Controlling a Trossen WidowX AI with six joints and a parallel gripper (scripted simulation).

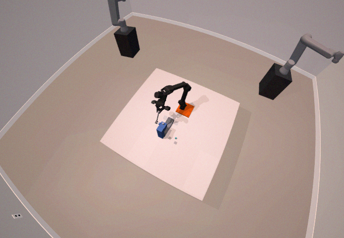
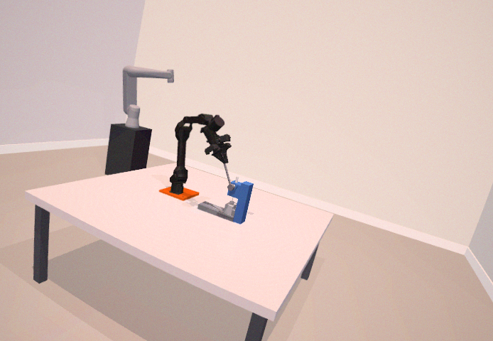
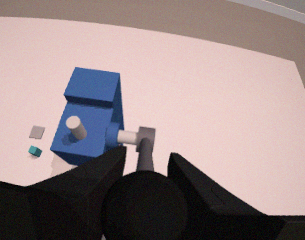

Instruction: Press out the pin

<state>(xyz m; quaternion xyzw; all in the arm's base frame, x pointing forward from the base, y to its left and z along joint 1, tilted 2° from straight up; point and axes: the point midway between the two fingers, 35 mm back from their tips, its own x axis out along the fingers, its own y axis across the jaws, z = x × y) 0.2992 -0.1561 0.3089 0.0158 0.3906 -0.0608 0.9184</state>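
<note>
1. My tool point(image 1: 159, 110) point(image 2: 226, 161) point(image 3: 147, 156) is clamped on the free end of the lever point(image 1: 158, 116) point(image 2: 226, 173) point(image 3: 145, 156), its fingers around the knob. The lever stands steeply up from its pivot beside the blue press frame point(image 1: 160, 132) point(image 2: 246, 202) point(image 3: 94, 85).
2. The block point(image 2: 229, 209) sits on the press bed point(image 1: 170, 122) point(image 2: 209, 207), close against the upright and below the head, so I judge the placing done. The top view hides it behind the press.
3. The punch's upper rod point(image 1: 163, 123) point(image 2: 236, 178) point(image 3: 77, 127) pokes out above the head. I can't make out the pin or the cup, so whether the pin has been pressed out, or the stroke is still ahead, I cannot tell.
4. Left for certain is the release; if the pin is still in, the pull down and the push back up come first.
5. A teal cube point(image 1: 175, 138) point(image 3: 35, 151) and a flat grey square point(image 1: 175, 143) point(image 3: 37, 132) lie on the worktop point(image 1: 195, 165) point(image 2: 154, 233) point(image 3: 217, 90) to one side of the press, away from the lever.
6. The press head overhangs the block, so I'd back the tool off upward, without dragging the lever or nudging anything below.
</note>
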